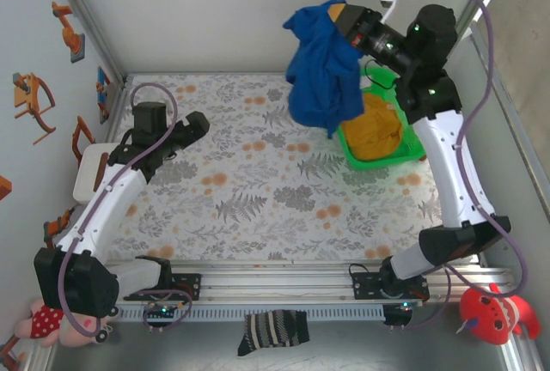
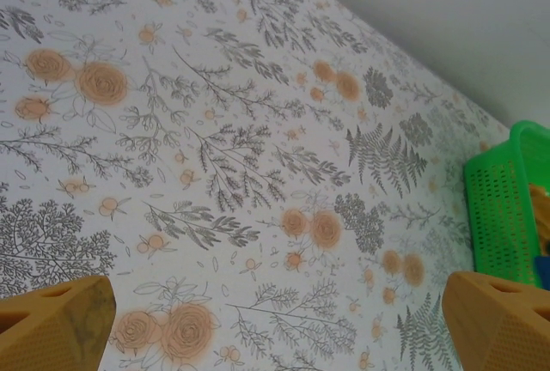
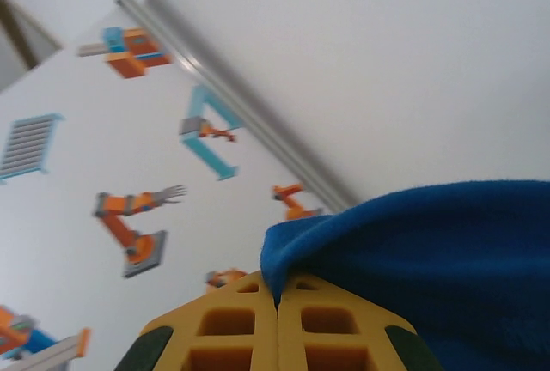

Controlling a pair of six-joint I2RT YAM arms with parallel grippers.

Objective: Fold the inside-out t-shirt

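Since the inside-out t-shirt [image 1: 320,66] is suspended in the air above the far right part of the worktop [image 1: 258,191], partly over the green basket [image 1: 414,149], the task is judged to be at an early stage: the garment is clear of the worktop, it has not been laid flat, and no fold is to be seen. The right claw [image 1: 338,15] is closed fully on a bunched upper edge of the t-shirt; in the right wrist view the two yellow fingers are seen pressed together with blue cloth pinched at their tips. The left claw [image 2: 279,324] is spread wide and nothing is held in it; it is poised over the bare left part of the worktop, well apart from the garment. What remains is judged to be the whole of the folding: the t-shirt is to be spread on the worktop, smoothed, and its sleeves and body brought over. The t-shirt is of a soft, slightly fuzzy royal-blue cloth, and it hangs limp in vertical folds as a crumpled column. The worktop is covered by a matt pale sheet printed with grey ferns and orange flowers. The basket is of rigid green plastic with perforated walls, and a mustard-yellow garment [image 1: 378,126] is heaped inside it. The claw fingers are of yellow plastic with a hollow-celled structure.
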